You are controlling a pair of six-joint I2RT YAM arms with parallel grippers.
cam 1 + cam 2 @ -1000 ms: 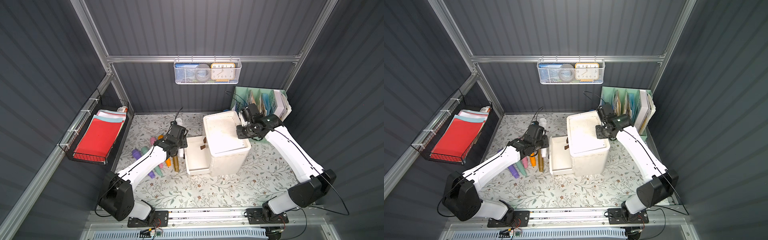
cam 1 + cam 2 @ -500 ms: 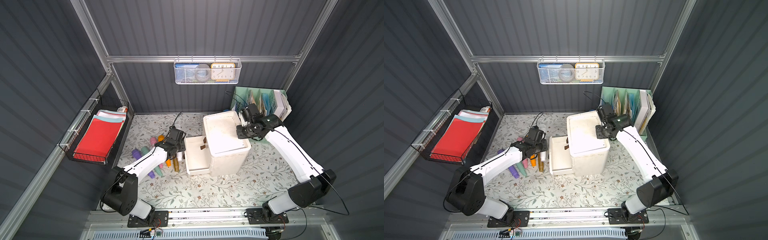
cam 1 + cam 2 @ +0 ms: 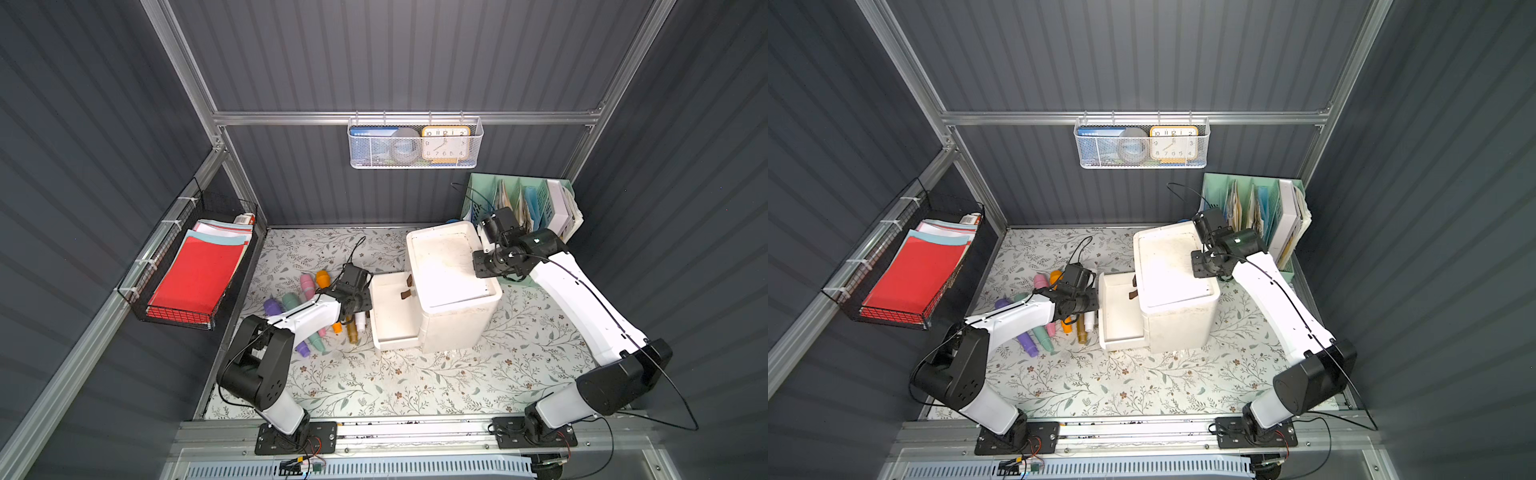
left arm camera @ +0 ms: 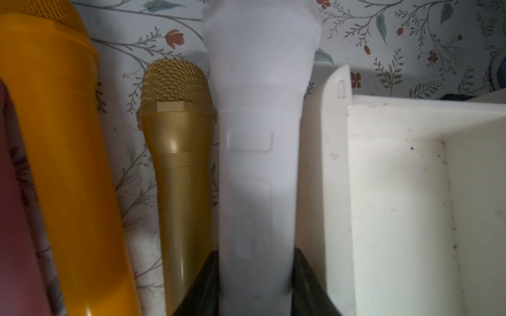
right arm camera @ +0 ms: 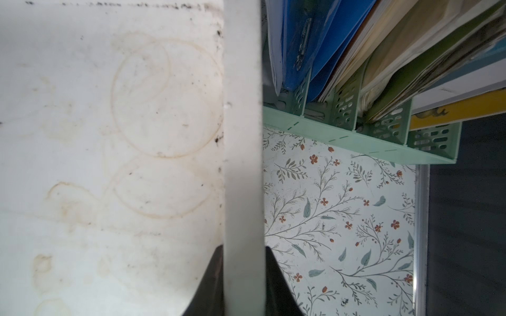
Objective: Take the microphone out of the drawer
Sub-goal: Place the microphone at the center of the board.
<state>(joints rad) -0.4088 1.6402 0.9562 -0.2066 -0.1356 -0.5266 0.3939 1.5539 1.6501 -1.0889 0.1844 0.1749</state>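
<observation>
Left claw pinching the white microphone, held outside the open drawer, just beside its outer wall and next to a gold microphone, toward the left edge of the worktop. Right claw clamped on the raised top rim of the cabinet.

Clock in wire basket: hour numerals on face, 12 at top. Other print illegible.

Clock in wall basket; red paper in rack; green file organizer.
</observation>
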